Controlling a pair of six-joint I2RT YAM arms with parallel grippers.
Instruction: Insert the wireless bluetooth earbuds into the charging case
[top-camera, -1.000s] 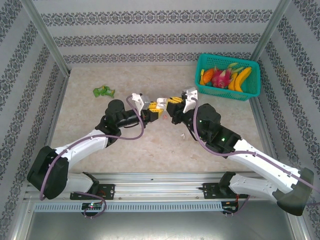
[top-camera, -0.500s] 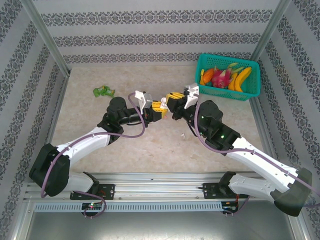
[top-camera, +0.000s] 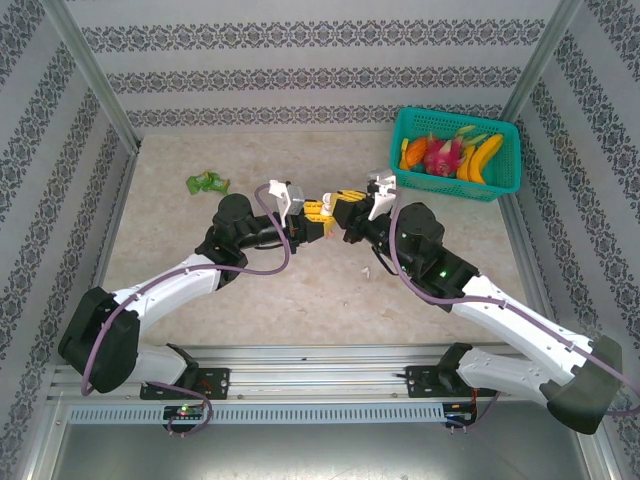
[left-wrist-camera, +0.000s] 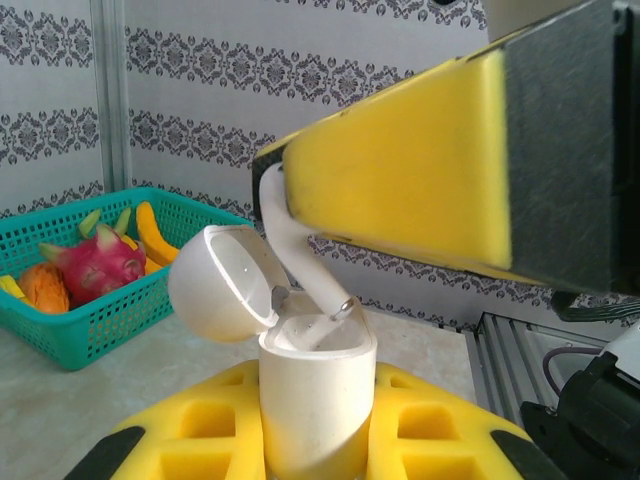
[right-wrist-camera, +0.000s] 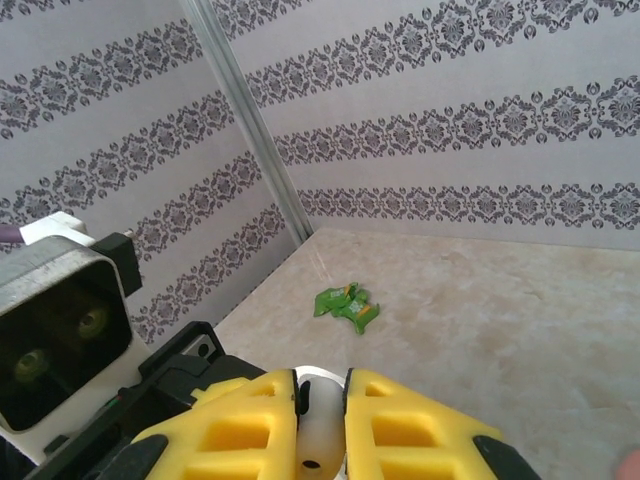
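White earbud (left-wrist-camera: 288, 243) is gripped at its head end by the right hand (top-camera: 347, 203), which is clamped on it. In the right wrist view the bud is seen squeezed between the two yellow fingers (right-wrist-camera: 410, 425).

Stem is pointed downward on a slant, with its tip at the mouth of the white charging case (left-wrist-camera: 315, 385) directly below. Whether the tip is already in a socket or only at the rim cannot be told.

Case is held upright by the left hand (top-camera: 313, 213), clamped on its lower body. Hinged lid (left-wrist-camera: 220, 285) is swung open to one side, and the bud's head is leaned toward that lid side, so the stem axis is off the case's upright axis.

Judgement: stem should be righted first, then pressed straight down along the case axis. Motion is best given to the right hand, with the left used as a fixture.

Both parts are held clear of the tabletop (top-camera: 300, 290), mid-field between the arms. Fruit basket (top-camera: 500, 182) is well apart.
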